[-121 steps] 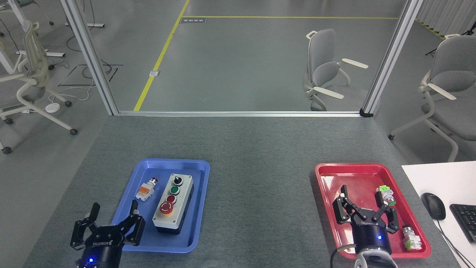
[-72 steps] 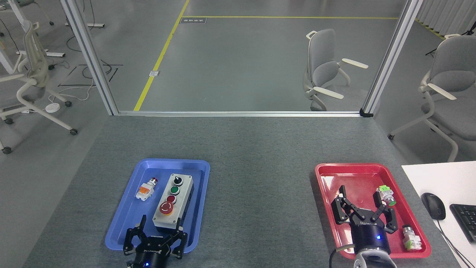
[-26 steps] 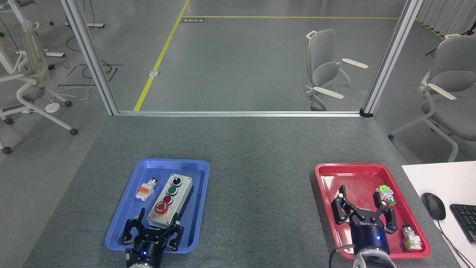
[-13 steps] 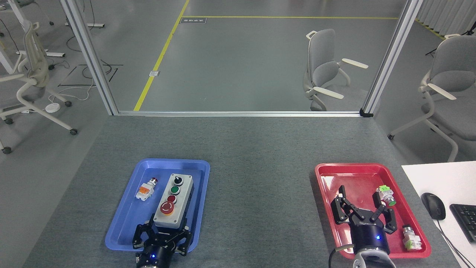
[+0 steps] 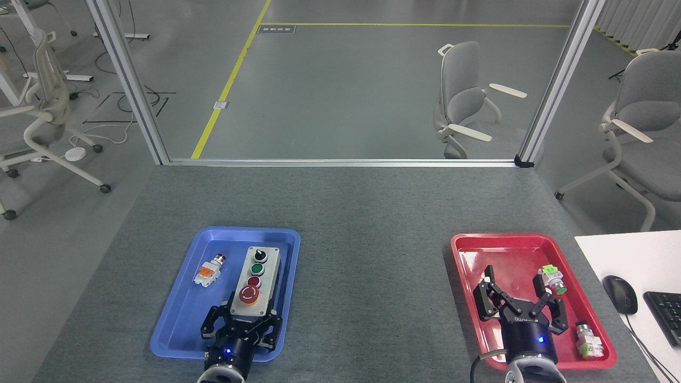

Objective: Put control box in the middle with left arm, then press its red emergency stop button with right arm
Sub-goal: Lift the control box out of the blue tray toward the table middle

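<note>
The control box (image 5: pixel 268 276) lies lengthwise in the blue tray (image 5: pixel 173 324), its black knob at the far end. Its red emergency stop button (image 5: pixel 249 294) is at the near end. My left gripper (image 5: pixel 243 321) reaches in from below, and its black fingers clasp both sides of the box's near end. My right gripper (image 5: pixel 513 280) hovers open over the red tray (image 5: pixel 462 260) with nothing between its fingers. The middle (image 5: pixel 372 276), bare grey felt tabletop, lies between the two trays.
A loose orange-and-white push-button part (image 5: pixel 208 270) sits left of the box in the blue tray. Two green-and-silver parts (image 5: pixel 550 279) (image 5: pixel 588 341) lie in the red tray. A white desk with a mouse (image 5: pixel 620 293) and keyboard (image 5: pixel 666 315) adjoins at right.
My left gripper came in from the left, closed round the box's near end, and box and gripper shifted slightly right. The box briefly turned, then straightened. The right arm stayed still.
</note>
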Robot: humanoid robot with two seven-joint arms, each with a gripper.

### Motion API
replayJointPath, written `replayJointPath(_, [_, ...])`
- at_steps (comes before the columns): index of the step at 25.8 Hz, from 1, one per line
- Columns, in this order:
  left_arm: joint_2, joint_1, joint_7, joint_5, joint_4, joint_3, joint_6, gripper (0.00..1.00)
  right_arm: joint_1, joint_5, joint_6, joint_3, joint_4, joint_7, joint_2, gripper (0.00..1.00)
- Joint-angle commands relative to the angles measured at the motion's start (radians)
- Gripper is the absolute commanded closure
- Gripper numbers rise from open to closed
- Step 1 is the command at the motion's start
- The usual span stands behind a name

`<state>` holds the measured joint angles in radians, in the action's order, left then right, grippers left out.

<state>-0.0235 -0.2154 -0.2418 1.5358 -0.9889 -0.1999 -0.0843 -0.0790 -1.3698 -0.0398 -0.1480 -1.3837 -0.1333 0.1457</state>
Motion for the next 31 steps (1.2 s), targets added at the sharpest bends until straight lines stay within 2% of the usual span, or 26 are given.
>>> replayJointPath(1, [-0.003,-0.002,0.016,0.0,0.027,0.0,0.031,0.52,-0.001,0.0,-0.002,0.001,0.0,0.0,0.0,0.01])
replayJointPath(4, [-0.006,-0.004,0.016,-0.002,0.022,0.002,0.037,0.74,-0.001,0.0,-0.002,0.001,0.0,0.0,0.0,0.01])
replayJointPath(6, [-0.009,-0.012,0.016,-0.02,0.019,0.008,0.043,0.99,-0.001,0.0,-0.002,-0.001,0.0,0.0,-0.002,0.01])
replayJointPath(9, [-0.016,-0.016,0.016,-0.12,-0.017,0.013,0.086,1.0,-0.002,0.0,-0.002,0.001,0.0,0.0,-0.002,0.01])
replayJointPath(13, [-0.107,-0.001,0.004,-0.272,-0.116,0.014,0.129,1.0,-0.004,0.0,-0.003,0.001,0.0,0.0,-0.003,0.01])
replayJointPath(18, [-0.104,0.017,-0.005,-0.275,-0.275,0.005,0.115,1.0,-0.004,0.0,-0.002,0.001,0.0,0.0,-0.003,0.01])
replayJointPath(21, [-0.061,0.021,-0.004,-0.263,-0.343,-0.007,0.101,1.0,-0.004,0.0,-0.002,0.001,0.0,0.0,-0.003,0.01])
replayJointPath(24, [-0.021,0.017,-0.004,-0.213,-0.367,-0.082,0.077,1.0,-0.004,0.0,-0.002,0.001,0.0,0.0,-0.003,0.01])
replayJointPath(28, [0.065,0.014,-0.004,-0.128,-0.343,-0.167,0.032,1.0,-0.004,0.0,-0.002,0.001,0.0,0.0,-0.002,0.01])
replayJointPath(31, [0.143,0.01,-0.004,-0.051,-0.272,-0.21,0.017,1.0,-0.001,0.0,-0.003,0.001,0.0,0.0,-0.002,0.0])
